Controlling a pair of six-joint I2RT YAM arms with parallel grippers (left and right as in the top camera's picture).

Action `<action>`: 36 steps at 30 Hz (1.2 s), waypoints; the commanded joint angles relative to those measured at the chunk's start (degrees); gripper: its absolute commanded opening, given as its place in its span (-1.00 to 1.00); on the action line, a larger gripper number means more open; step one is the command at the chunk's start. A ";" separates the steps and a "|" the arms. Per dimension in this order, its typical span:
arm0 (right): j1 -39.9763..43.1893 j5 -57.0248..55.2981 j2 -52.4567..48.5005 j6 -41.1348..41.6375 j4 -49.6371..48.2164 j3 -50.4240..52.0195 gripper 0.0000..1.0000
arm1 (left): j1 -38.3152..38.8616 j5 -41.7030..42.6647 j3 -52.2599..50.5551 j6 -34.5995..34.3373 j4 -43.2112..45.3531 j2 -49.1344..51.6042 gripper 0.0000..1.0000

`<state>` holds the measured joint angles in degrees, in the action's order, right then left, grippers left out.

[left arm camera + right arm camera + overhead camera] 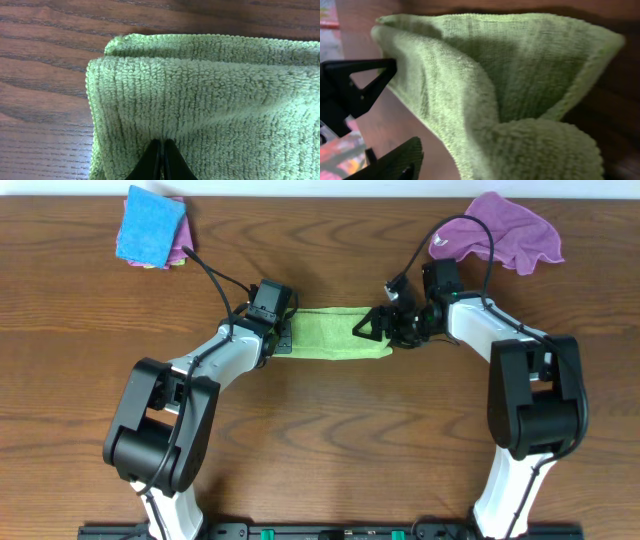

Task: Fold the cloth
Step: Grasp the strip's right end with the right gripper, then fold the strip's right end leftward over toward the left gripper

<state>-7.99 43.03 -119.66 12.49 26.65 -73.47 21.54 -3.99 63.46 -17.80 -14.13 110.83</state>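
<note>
Overhead cam: the cloth (335,333) lies in the middle of the desk (320,440) as a narrow lime strip, folded lengthwise, btwn my two grippers. L gripper (284,336) sits on its left end. On the left wrist cam its fingers (154,162) are pressed together w/ a crease running off the tips, so it looks clamped on a pinch of the top layer, tho the view's too tight to be sure. R gripper (372,330) is at the right end, jaws apart. Right wrist cam shows one fingertip just touching the cloth's edge, layers gaping there, nothing gripped. Blue cloth (150,228) top-left, purple cloth (505,230) top-right, both well apart from the strip.
</note>
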 commanded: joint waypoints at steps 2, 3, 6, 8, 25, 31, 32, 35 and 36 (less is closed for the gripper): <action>0.52 -11.32 -4.02 3.37 0.33 1.79 0.34 | -0.07 2.56 -3.52 -0.24 -2.05 3.76 -0.89; 0.92 -11.34 -4.02 3.45 0.35 1.57 0.24 | -0.07 2.56 -3.50 -0.24 -2.05 3.76 -0.88; 1.75 -11.37 -4.00 4.35 0.42 0.83 -0.49 | -0.07 2.56 -3.52 -0.26 -2.05 3.76 -0.88; 2.05 -11.34 -4.00 5.88 0.61 -0.02 -0.97 | -0.07 2.54 -3.52 -0.26 -2.05 3.76 -0.89; -5.55 -19.30 -2.38 2.84 22.93 -23.34 -0.97 | -0.07 5.97 -3.50 -9.18 -0.72 3.76 -0.88; -12.26 -22.32 -2.38 1.77 25.40 -26.97 -0.97 | -0.07 8.57 -3.50 -10.21 1.38 3.76 -0.88; -13.51 -22.32 -2.38 1.79 25.20 -26.97 -0.97 | -0.07 8.55 -3.50 -11.06 1.75 3.76 -0.88; -16.61 -23.85 -2.38 1.81 24.70 -26.97 -0.97 | -0.07 9.01 -3.50 -12.28 2.69 3.76 -0.88; -17.38 -24.24 -2.38 1.81 24.55 -26.97 -0.97 | -0.07 9.75 -3.50 -12.28 3.08 3.76 -0.88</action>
<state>-23.46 20.69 -122.87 15.29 51.40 -99.42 20.99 0.32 62.59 -28.47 -10.17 110.69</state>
